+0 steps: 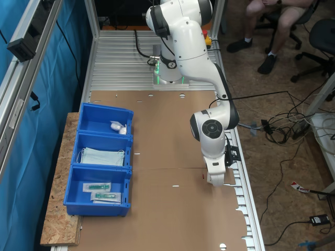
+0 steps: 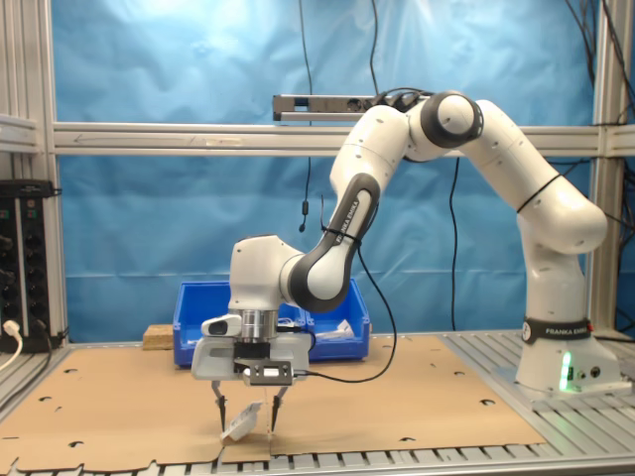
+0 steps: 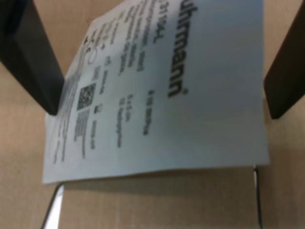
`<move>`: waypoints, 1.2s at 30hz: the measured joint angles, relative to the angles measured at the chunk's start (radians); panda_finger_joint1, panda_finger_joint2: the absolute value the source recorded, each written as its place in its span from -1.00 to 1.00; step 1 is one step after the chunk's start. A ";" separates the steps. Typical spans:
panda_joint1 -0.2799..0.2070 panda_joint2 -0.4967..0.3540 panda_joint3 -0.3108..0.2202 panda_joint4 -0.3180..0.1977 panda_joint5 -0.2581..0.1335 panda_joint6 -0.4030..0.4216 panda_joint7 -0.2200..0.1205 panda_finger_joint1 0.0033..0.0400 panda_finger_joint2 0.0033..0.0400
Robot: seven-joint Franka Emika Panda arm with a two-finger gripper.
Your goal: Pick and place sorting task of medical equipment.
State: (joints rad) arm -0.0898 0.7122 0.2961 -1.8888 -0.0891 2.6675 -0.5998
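The medical equipment is a flat white packet with grey print. It stands tilted on the brown cardboard, one corner down, between the fingers of my gripper. The gripper is low over the cardboard near the table's front edge in the second exterior view, and its fingers are spread wide. In the wrist view the packet spans the gap between the two black fingers. One of its edges lies against a finger and its near edge is raised off the cardboard. In the first exterior view the hand covers the packet.
A row of three blue bins stands at the first exterior view's left. They hold white packets, pale blue masks and clear packets with green items. The robot base sits behind. A seated person and floor cables lie beyond the table.
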 joint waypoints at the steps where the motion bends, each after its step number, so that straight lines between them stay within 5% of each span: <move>1: 0.000 0.001 0.000 0.000 0.000 0.000 0.000 1.00 1.00; 12: 0.000 0.006 0.000 0.000 0.000 0.000 0.000 1.00 1.00; 13: 0.000 0.006 0.000 0.000 0.000 0.000 0.000 0.38 0.38; 18: 0.000 0.006 0.000 0.000 0.000 0.000 0.000 0.38 0.38; 19: 0.000 0.006 0.000 0.000 0.000 0.000 0.000 -0.15 -0.15; 24: 0.000 0.006 0.000 0.000 0.000 0.000 0.000 -0.15 -0.15; 25: 0.000 0.006 0.000 0.000 0.000 0.000 0.000 -0.63 -0.63; 34: 0.000 0.006 0.000 0.001 0.000 0.002 0.000 -0.63 -0.63; 35: 0.000 0.006 0.000 0.001 0.000 0.002 0.000 -0.85 -0.85; 36: 0.000 0.006 0.000 0.001 0.000 0.002 0.000 -0.85 -0.85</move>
State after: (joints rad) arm -0.0899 0.7184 0.2957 -1.8877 -0.0891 2.6698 -0.5998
